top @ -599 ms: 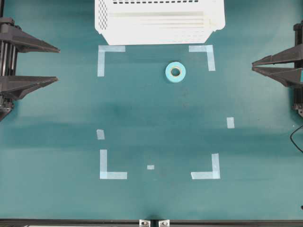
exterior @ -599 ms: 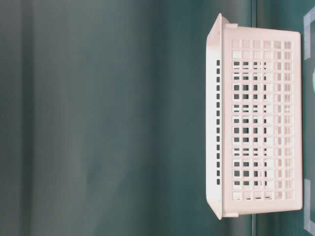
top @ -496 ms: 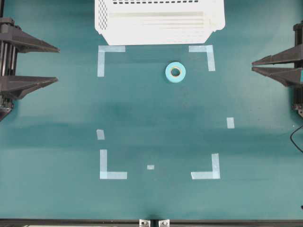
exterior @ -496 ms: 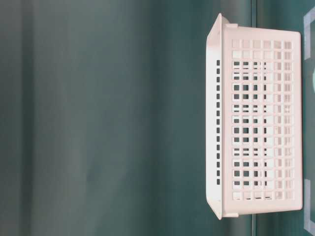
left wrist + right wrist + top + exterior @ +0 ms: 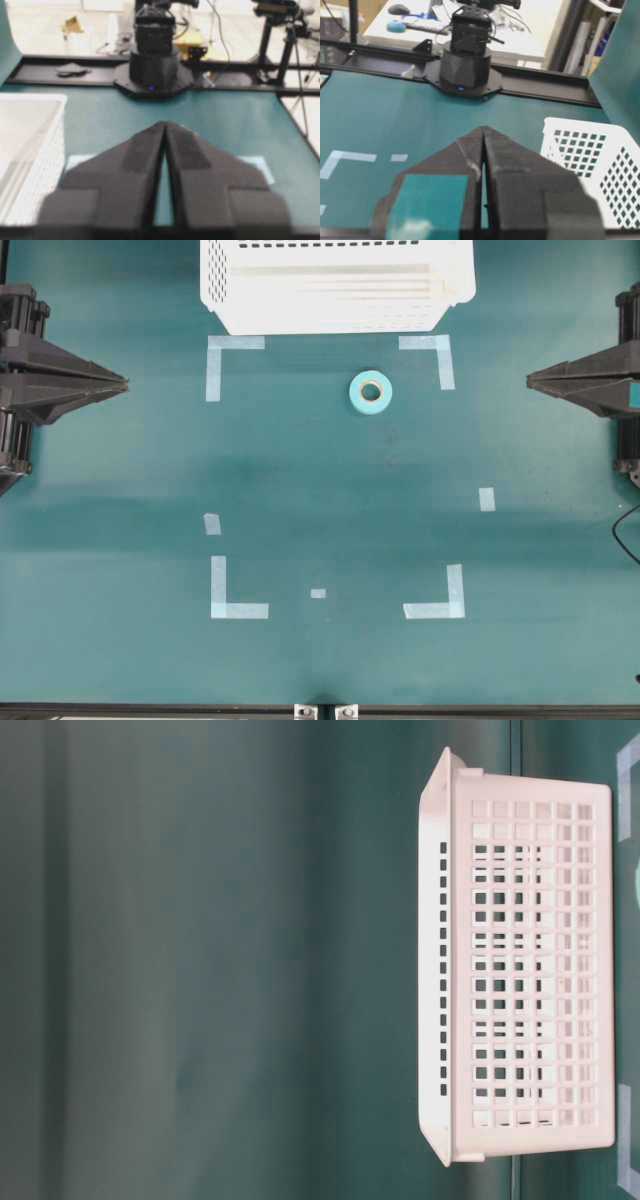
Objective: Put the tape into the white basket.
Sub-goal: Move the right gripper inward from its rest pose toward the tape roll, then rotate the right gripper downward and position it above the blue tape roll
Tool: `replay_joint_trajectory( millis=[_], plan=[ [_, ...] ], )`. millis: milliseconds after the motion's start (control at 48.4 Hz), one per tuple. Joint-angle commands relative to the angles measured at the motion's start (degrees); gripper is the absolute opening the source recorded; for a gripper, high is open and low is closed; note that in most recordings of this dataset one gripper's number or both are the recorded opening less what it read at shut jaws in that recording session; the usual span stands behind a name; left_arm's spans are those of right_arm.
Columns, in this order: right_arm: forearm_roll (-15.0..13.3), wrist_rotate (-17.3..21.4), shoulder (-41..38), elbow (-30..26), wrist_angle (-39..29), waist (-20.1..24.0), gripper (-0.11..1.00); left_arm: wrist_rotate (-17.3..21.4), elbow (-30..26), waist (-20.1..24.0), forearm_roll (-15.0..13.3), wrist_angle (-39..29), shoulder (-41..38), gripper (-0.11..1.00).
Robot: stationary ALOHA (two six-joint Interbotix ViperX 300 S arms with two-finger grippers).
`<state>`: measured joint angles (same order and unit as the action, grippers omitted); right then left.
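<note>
The tape (image 5: pixel 370 392), a small turquoise ring, lies flat on the green mat just below the white basket (image 5: pixel 335 290), which stands at the top middle. Neither wrist view shows the tape. My left gripper (image 5: pixel 125 387) is at the far left edge, shut and empty, its tips pointing right. At the far right edge my right gripper (image 5: pixel 530 382) is likewise shut and empty, pointing left. The tape lies well apart from both, nearer the right one. In the left wrist view the shut gripper (image 5: pixel 165 122) has the basket (image 5: pixel 30 150) at its left. The right wrist view shows its shut gripper (image 5: pixel 483 127) with the basket (image 5: pixel 590 155) at its right.
Pale-blue L-shaped corner marks (image 5: pixel 235 342) and short strips (image 5: pixel 486 499) lie flat on the mat. The opposite arm bases (image 5: pixel 152 65) (image 5: pixel 465 65) stand at the far table edges. The table-level view shows the basket's perforated wall (image 5: pixel 530 970).
Both grippers have closed: the left one's widely spread fingers and the right one's parted fingers have come together. The tape and basket have not moved.
</note>
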<state>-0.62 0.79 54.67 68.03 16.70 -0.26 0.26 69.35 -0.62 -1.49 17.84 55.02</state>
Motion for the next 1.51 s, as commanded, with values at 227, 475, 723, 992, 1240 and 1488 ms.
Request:
replay_joint_trajectory(
  millis=[227,475,723,992,1240,1488],
  plan=[
    [0.09,3.96,-0.35,-0.53,-2.20,-0.18,0.65,-0.09,0.88,-0.35,-0.18,0.26,0.62,0.31],
    [0.09,7.29,-0.62,-1.41,-5.63,-0.09,0.87,-0.09,1.05,-0.26,-0.18,0.09,0.62,0.88],
    [0.09,10.20,-5.45,-4.22,-7.82,2.20,0.87,-0.18,1.58,-0.26,-0.18,-0.62,0.62,0.87],
    [1.05,10.28,-12.30,-9.67,-8.70,3.60,0.87,-0.44,2.64,-0.18,-0.26,-1.41,0.62,0.87],
    [2.90,10.28,-18.11,-14.50,-11.95,3.60,0.87,-0.44,3.78,2.11,-0.26,-1.76,0.70,0.87],
    [3.34,10.37,-20.48,-17.84,-12.22,3.34,0.87,-0.35,4.31,3.96,-0.35,-2.90,0.70,0.87]
  ],
)
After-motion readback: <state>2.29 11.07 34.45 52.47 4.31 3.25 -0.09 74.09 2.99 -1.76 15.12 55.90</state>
